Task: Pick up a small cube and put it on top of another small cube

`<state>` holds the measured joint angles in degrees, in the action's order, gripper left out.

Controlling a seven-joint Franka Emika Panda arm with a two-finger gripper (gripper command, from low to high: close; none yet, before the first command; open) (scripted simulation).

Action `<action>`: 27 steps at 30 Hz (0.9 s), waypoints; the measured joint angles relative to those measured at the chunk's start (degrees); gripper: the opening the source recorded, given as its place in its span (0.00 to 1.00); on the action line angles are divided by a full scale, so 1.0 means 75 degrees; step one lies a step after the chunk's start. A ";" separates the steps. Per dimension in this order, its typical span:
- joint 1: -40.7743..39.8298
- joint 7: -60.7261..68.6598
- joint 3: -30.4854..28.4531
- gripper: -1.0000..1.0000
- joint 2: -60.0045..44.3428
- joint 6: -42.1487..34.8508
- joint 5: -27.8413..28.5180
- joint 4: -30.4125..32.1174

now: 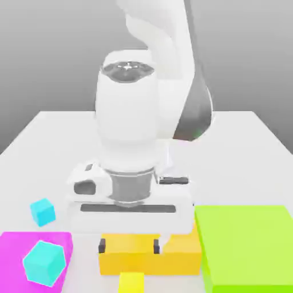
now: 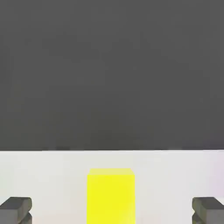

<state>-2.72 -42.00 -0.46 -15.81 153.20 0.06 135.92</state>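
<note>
One small lemon-yellow cube [image 1: 131,282] is sitting at the near edge of the white table [image 1: 51,137], just in front of a flat orange-yellow block [image 1: 150,254]. Two dark fingers [image 1: 102,246] of the hand [image 1: 129,246] are hanging wide apart over that block, gripping nothing. A magenta block [image 1: 14,252] carrying a cyan cube [image 1: 44,262] is lying at the exterior view's left, a lime-green block [image 1: 249,243] at its right, and another cyan cube [image 1: 43,212] is resting farther back.
</note>
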 joint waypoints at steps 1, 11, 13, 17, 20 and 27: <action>-0.0020 0.0023 0.0016 0.50 -0.0276 0.0159 -0.0018 -0.0019; -0.0050 0.0038 0.0045 0.00 -0.1545 0.1104 -0.0028 -0.0248; -0.0059 0.0034 0.0052 0.00 -0.1527 0.1088 -0.0022 -0.0244; -0.0064 0.0033 0.0055 0.00 -0.0588 0.0345 -0.0018 -0.0046; 0.0040 0.0074 0.0144 0.00 0.0232 -0.0077 0.0059 0.0352; 0.0507 0.0408 0.0465 0.00 0.2166 -0.0806 0.0061 0.1560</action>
<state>1.08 -38.94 3.03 0.43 147.15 0.52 147.62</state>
